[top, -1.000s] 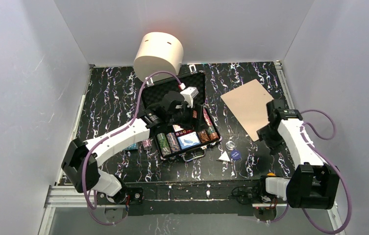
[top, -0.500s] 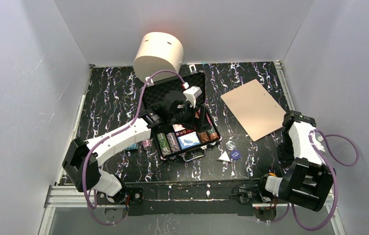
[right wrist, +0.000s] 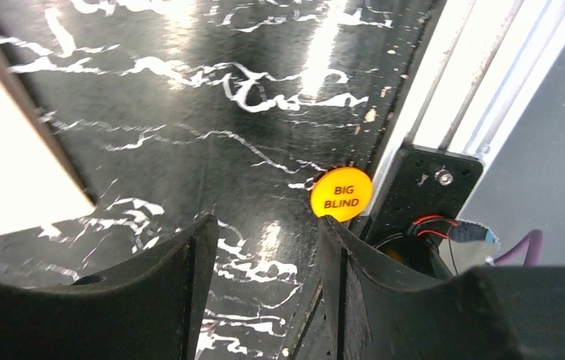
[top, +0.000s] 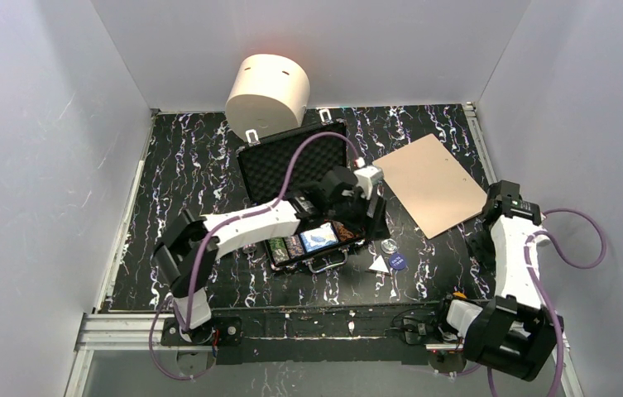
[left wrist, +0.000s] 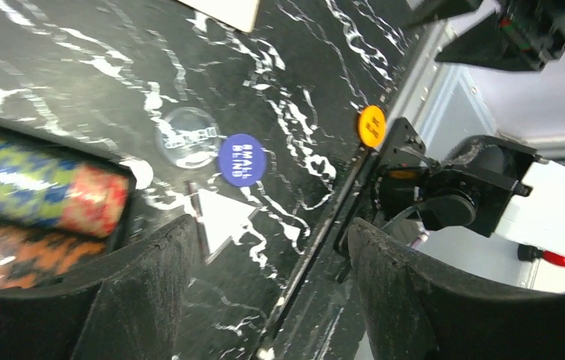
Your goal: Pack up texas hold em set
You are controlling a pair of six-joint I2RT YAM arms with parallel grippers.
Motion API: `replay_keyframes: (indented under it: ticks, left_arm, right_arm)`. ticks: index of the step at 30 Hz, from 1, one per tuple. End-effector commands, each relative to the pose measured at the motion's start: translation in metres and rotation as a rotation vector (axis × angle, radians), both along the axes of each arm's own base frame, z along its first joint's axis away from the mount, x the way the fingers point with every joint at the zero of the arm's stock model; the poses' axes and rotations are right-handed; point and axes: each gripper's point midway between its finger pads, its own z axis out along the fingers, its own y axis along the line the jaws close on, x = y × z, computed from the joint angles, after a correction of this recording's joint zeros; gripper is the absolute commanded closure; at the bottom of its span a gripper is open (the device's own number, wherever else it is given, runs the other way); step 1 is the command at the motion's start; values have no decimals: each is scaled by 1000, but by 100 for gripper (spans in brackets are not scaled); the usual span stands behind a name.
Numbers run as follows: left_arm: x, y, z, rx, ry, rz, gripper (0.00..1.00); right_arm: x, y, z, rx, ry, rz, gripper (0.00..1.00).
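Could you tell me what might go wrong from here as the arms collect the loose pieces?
The yellow button lies at the table's very edge beside the right arm's mount; a nudge from the right gripper may push it off.
The left arm reaches across the open case; it could knock the chip stacks.
The blue button lies flat, so the left gripper may slip.

Bright overhead light; glare on table (right wrist: 189, 90); left wrist view blurred.
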Motion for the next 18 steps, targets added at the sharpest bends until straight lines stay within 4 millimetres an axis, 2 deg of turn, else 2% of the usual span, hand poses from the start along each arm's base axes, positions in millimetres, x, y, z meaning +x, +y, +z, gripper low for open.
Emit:
replay_keyframes:
  ticks: [1,3,7,9,13,18]
  left_arm:
    - [-29,-47,26,-145,9,-116,32]
    - [-40,-62,19,-164,42,-136,36]
    - [-52,-88,2,-170,71,-149,38]
    - [-56,-103,-16,-148,87,-158,40]
    - [-63,-131,-50,-95,167,-183,50]
    - [-77,-156,-82,-66,240,-261,55]
  right_arm:
    - [30,2,34,13,-153,159,40]
    - [42,4,51,19,-213,196,39]
    - [70,11,89,34,-356,285,39]
    - [83,20,103,64,-432,337,39]
    - [106,52,129,204,-574,453,40]
    - [120,87,169,340,-737,598,40]
